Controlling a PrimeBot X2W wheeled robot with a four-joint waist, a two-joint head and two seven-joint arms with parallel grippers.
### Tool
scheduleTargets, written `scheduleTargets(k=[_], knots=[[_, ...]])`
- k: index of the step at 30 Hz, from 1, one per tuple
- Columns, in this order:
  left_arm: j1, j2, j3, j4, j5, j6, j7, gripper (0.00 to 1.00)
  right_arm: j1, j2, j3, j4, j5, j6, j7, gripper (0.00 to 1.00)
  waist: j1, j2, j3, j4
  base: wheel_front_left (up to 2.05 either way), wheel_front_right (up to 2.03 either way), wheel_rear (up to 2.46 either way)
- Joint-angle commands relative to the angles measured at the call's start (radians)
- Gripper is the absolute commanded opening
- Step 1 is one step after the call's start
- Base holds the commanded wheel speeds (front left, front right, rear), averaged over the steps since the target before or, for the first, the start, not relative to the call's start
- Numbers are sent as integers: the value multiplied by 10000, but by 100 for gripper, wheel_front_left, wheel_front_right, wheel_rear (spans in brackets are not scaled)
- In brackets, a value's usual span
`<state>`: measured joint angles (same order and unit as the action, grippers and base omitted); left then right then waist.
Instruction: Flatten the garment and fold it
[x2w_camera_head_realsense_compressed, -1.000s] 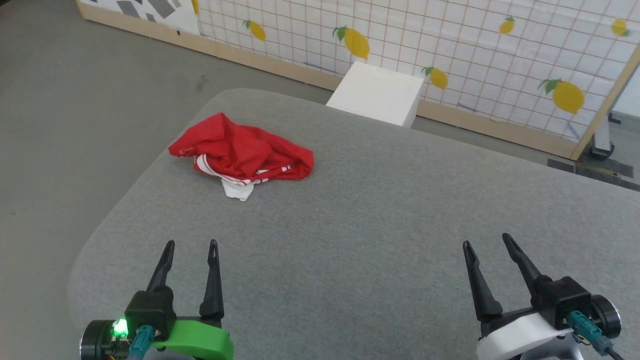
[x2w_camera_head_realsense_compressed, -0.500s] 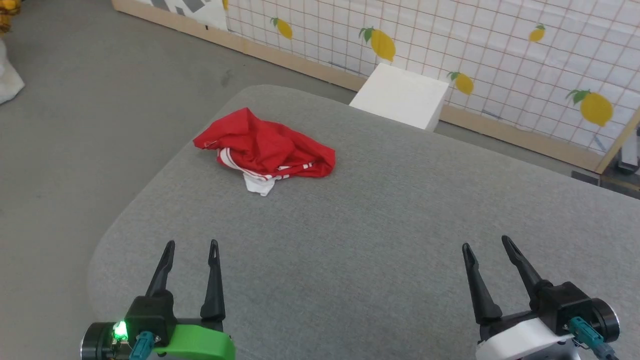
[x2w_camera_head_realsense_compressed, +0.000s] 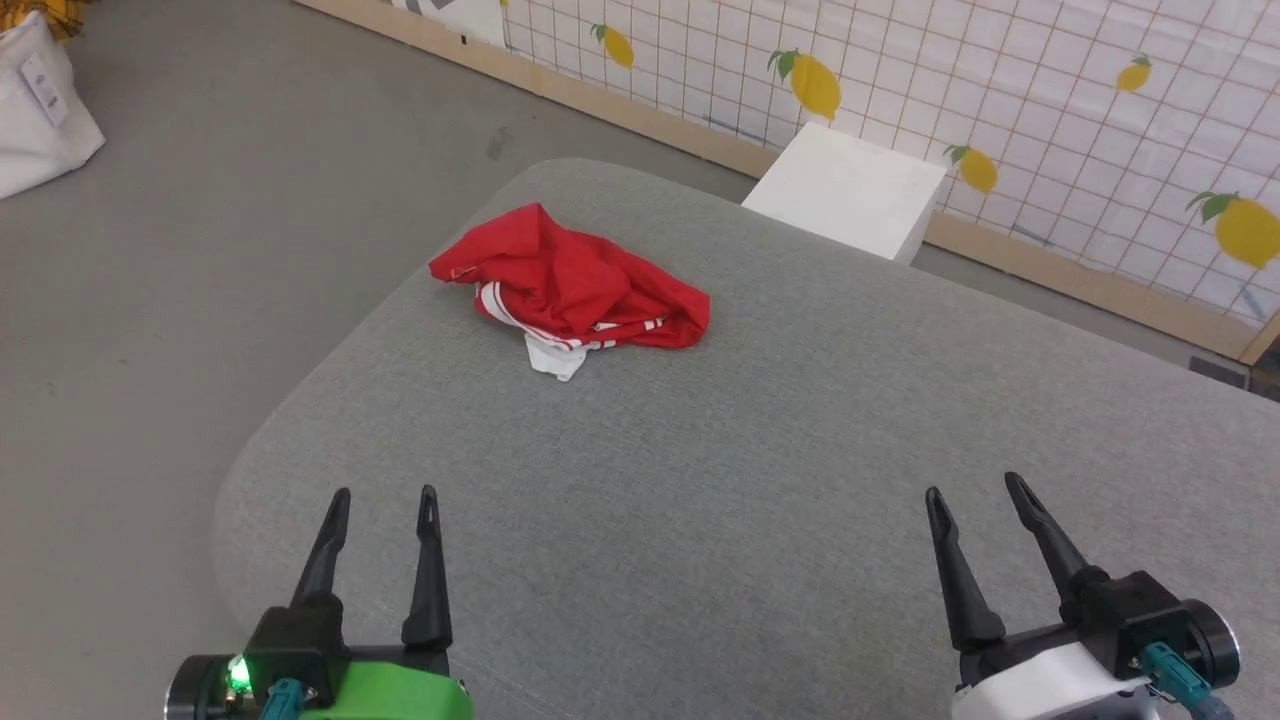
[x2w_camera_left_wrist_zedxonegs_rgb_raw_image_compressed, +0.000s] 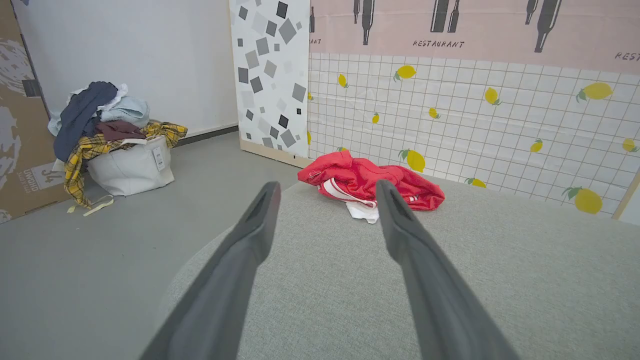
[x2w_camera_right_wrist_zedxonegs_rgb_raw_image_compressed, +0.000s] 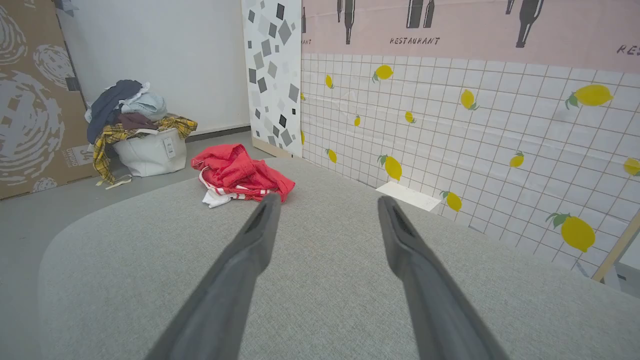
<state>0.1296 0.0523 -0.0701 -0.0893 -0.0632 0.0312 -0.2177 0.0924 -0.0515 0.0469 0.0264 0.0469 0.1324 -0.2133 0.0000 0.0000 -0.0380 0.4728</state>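
Left gripper (x2w_camera_head_realsense_compressed: 384, 491) and right gripper (x2w_camera_head_realsense_compressed: 972, 484) hovered empty, fingers spread. One lemon-printed white grid wall (x2w_camera_head_realsense_compressed: 1050, 90) backed the smooth grey floor (x2w_camera_head_realsense_compressed: 200, 220); one rounded grey woven-fabric table (x2w_camera_head_realsense_compressed: 700, 480) carried, near its far left corner, one soft crumpled red garment (x2w_camera_head_realsense_compressed: 575, 285) with white striped trim.

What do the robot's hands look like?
Each has two long, pointy black fingers on a black block. The left gripper sits on a bright green wrist with a glowing green light and a teal plug. The right gripper has a white wrist and a teal plug.
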Motion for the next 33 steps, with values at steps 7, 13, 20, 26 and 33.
scheduleTargets(k=[7,13,20,26,33], knots=[[-48,-16,8,173,-316,-525,-226,100,60,11,-75,-54,-118,-16,-269,100,0,0,429,-13,0,0,0],[-996,323,-45,641,-654,-1140,-286,100,-244,12,-203,-297,-504,-16,-397,100,0,0,1349,-336,0,0,0],[-3613,1260,-87,1779,-1644,-1513,1673,100,-789,13,-355,-911,-1029,-17,-485,100,0,0,2891,-1032,0,0,0],[-6446,2654,-254,3228,-2717,-1607,3856,100,-1370,13,-495,-1447,-1411,-17,-481,100,0,0,4381,-1945,0,0,0],[-8654,4056,-1105,4821,-4165,-1615,5655,100,-1784,12,-657,-1918,-1525,-17,-479,100,0,0,5519,-2707,0,0,0]])
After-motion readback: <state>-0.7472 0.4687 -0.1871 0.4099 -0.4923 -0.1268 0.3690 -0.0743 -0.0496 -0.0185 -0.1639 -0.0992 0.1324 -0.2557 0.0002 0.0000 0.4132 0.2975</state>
